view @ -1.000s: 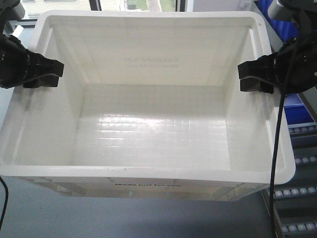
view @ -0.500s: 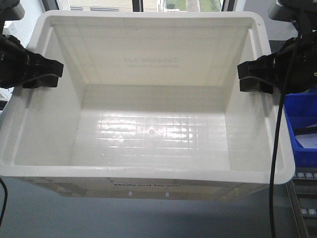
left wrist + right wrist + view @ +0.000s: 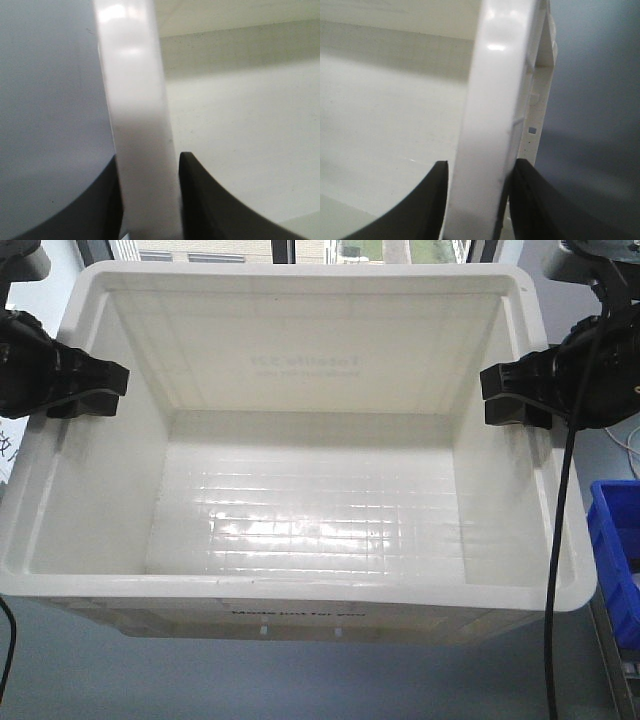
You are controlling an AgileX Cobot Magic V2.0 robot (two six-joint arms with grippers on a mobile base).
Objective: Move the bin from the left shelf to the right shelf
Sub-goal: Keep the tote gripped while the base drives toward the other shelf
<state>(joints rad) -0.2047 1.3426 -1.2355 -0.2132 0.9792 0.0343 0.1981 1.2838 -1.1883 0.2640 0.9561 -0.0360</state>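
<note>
On my left, the left gripper point(image 3: 102, 390) is clamped over the left side rim of the bin point(image 3: 300, 330). My left wrist camera confirms it: the two dark fingers point(image 3: 197, 200) sit one on each side of the thick white rim, the left gripper point(image 3: 148, 156) pressed tight to the plastic, with grey background on the outer side and the white inner wall of the bin point(image 3: 240, 125) on the other.

The bin fills the middle of my front view, its open top facing the camera and nothing inside it. It hangs between the two arms, a plain grey surface point(image 3: 90, 670) showing past its near edge; I cannot tell whether its bottom rests on anything. Black print point(image 3: 297, 613) reading "Made just for you" runs along the near side, and fainter mirrored print point(image 3: 305, 362) shows through the far wall. Windows point(image 3: 310, 250) lie beyond the far rim.

On my right, the right gripper point(image 3: 497, 395) bites the right side rim in the same way. In the right wrist view the right gripper point(image 3: 480, 165) has one finger inside and one outside the rim of the bin point(image 3: 495, 90), both touching it. A black cable point(image 3: 555, 570) drops from that arm across the bin's near right corner. A blue bin point(image 3: 622, 550) sits just beside that corner at the right edge.
</note>
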